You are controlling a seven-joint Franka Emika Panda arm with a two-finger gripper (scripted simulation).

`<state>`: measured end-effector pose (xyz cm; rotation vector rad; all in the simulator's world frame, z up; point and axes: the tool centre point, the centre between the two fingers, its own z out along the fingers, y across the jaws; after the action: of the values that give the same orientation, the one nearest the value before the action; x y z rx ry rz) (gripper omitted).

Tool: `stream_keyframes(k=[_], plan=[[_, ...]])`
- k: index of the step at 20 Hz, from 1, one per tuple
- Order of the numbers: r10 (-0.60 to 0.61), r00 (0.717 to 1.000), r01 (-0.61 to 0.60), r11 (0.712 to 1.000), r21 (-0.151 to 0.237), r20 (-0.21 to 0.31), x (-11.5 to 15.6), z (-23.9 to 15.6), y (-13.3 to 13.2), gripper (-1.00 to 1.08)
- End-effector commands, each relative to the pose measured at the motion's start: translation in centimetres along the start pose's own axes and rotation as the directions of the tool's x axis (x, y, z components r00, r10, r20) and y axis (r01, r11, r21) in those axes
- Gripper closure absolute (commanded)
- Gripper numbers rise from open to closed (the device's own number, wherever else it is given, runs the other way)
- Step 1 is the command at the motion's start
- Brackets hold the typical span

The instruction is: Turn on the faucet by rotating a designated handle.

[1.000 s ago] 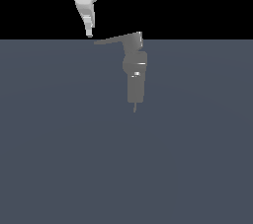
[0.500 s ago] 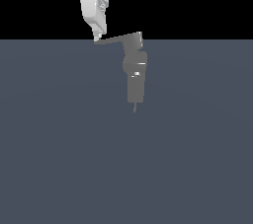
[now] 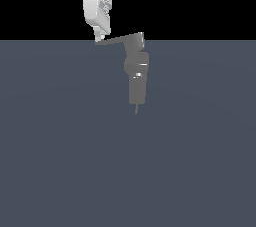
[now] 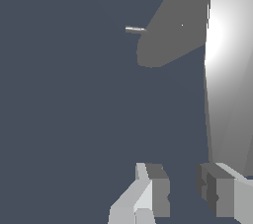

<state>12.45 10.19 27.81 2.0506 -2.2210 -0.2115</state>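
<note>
Now handle (image 3: 120, 38) tip touching tool (image 3: 101, 37), faucet (image 3: 136, 73) just beside

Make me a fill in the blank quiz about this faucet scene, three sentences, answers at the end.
1. The gripper is at the pointed tip of the faucet's ____.
2. In the exterior view, the handle juts toward the view's ____ from the faucet.
3. In the wrist view, the two fingers stand ____, with nothing between them.

Answers: handle; left; apart

Shiny grey faucet (image 3: 136, 73), glossy white hand (image 3: 101, 37)
</note>
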Motion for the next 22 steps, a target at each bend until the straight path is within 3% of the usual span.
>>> stream_keyframes(k=[1, 4, 5, 22], plan=[[0.029, 1.000, -0.029, 0.999, -0.019, -0.010, 2.0, 1.5, -0.5, 1.08], [0.029, 1.000, -0.029, 0.999, -0.019, -0.010, 2.0, 1.5, -0.5, 1.08], [0.003, 1.000, -0.003, 1.000, 0.000, 0.001, 0.0, 0.0, -0.1, 1.08], [0.012, 1.000, -0.012, 1.000, -0.007, -0.003, 0.5, 0.5, 3.4, 1.08]])
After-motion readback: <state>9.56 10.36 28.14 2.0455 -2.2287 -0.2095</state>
